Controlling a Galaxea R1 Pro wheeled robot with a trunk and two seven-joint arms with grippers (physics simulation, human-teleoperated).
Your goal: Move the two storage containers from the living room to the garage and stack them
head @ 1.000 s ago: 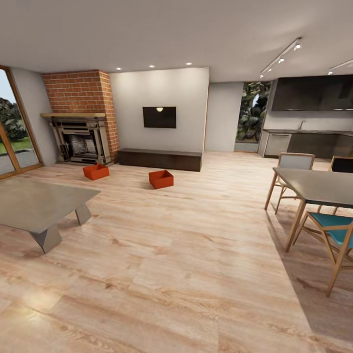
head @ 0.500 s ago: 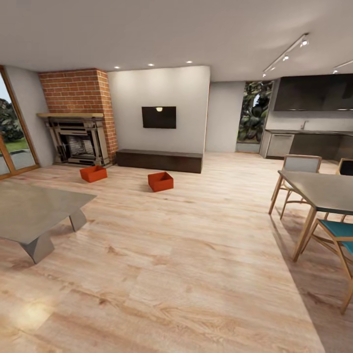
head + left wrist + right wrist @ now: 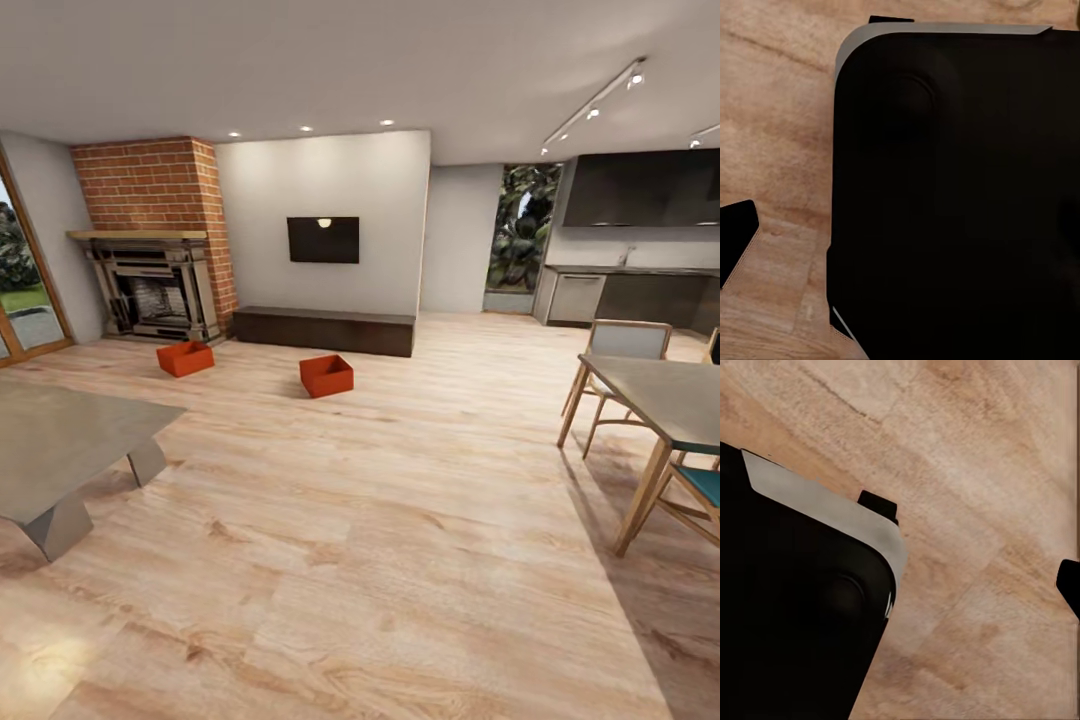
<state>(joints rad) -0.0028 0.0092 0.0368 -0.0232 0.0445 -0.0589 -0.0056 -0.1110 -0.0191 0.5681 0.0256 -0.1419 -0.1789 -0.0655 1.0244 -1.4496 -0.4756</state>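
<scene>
Across the living room, two storage containers sit apart on the wood plank floor (image 3: 400, 520): one (image 3: 185, 358) before the brick fireplace (image 3: 150, 240), another (image 3: 327, 375) near the dark low cabinet (image 3: 325, 330). Contents unclear; finger state cannot be told.

A light wood plank floor (image 3: 400, 520) with visible grain and a soft sheen is seen throughout the living room. The two storage containers (image 3: 185, 358) (image 3: 326, 375) are rendered as smooth, matt orange-red plastic. The fireplace (image 3: 150, 190) is faced with rough red brick. A glossy black TV (image 3: 323, 240) is mounted on a plain matt wall, above a dark low cabinet (image 3: 325, 330). Matt grey tabletops (image 3: 60, 440) (image 3: 670, 390) are shown, the latter on pale wooden legs. In the wrist views, a smooth black robot body (image 3: 960, 195) with a matt grey rim is seen over the planks.
</scene>
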